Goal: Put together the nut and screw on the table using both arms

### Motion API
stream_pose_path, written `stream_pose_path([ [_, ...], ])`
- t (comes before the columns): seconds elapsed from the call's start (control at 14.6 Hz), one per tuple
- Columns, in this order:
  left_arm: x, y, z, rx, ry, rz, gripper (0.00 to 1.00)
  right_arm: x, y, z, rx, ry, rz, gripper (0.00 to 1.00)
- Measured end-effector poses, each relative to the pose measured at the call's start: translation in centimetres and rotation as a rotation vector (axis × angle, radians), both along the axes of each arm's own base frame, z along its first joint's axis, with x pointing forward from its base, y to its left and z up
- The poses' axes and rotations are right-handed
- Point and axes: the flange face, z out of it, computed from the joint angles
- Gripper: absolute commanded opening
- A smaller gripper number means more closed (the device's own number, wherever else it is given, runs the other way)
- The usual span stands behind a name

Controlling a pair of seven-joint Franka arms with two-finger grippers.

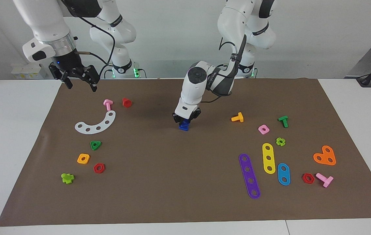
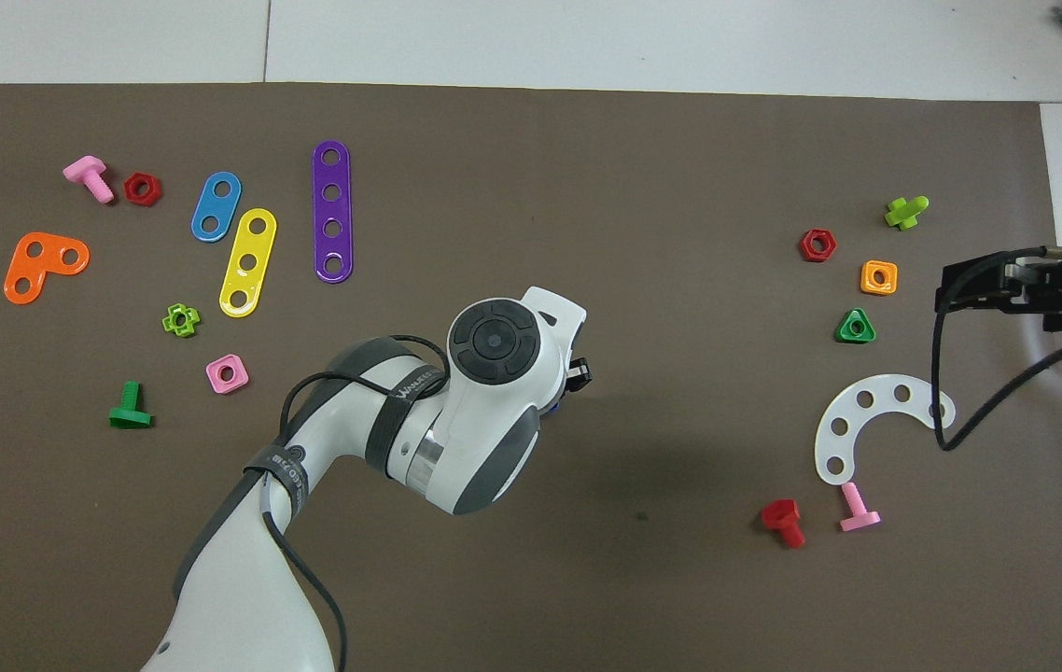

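My left gripper is low over the middle of the brown mat, and its fingers close on a small blue piece that touches the mat. I cannot tell whether this piece is the screw, the nut, or both joined. In the overhead view the left arm covers it except for a blue sliver. My right gripper hangs open and empty above the mat's edge at the right arm's end, also seen in the overhead view.
Toward the right arm's end lie a white curved strip, a pink bolt, a red bolt, a green triangular nut and an orange nut. Toward the left arm's end lie an orange bolt, a pink nut and coloured strips.
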Motion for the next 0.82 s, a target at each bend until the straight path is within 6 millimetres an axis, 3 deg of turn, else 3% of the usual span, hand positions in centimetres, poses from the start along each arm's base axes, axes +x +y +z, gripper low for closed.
stream_pose_path([
  [0.14,-0.1,0.0,-0.1,0.001,0.003,0.003,0.06,0.0,0.0,-0.1,0.000,0.003,0.000,1.00],
  [0.27,-0.1,0.1,-0.3,0.004,0.006,0.004,0.75,0.0,0.0,-0.3,0.000,0.007,0.000,1.00],
  [0.34,-0.2,0.1,-0.4,0.005,0.008,0.004,0.98,-0.1,0.0,-0.4,0.000,0.009,0.000,1.00],
  [0.68,0.2,0.2,-0.1,0.003,0.000,0.007,1.00,-0.2,0.0,-0.7,0.000,0.016,0.000,1.00],
  [0.82,1.1,0.1,1.8,0.001,-0.017,0.003,1.00,-0.2,0.0,-0.7,0.000,0.016,0.000,1.00],
])
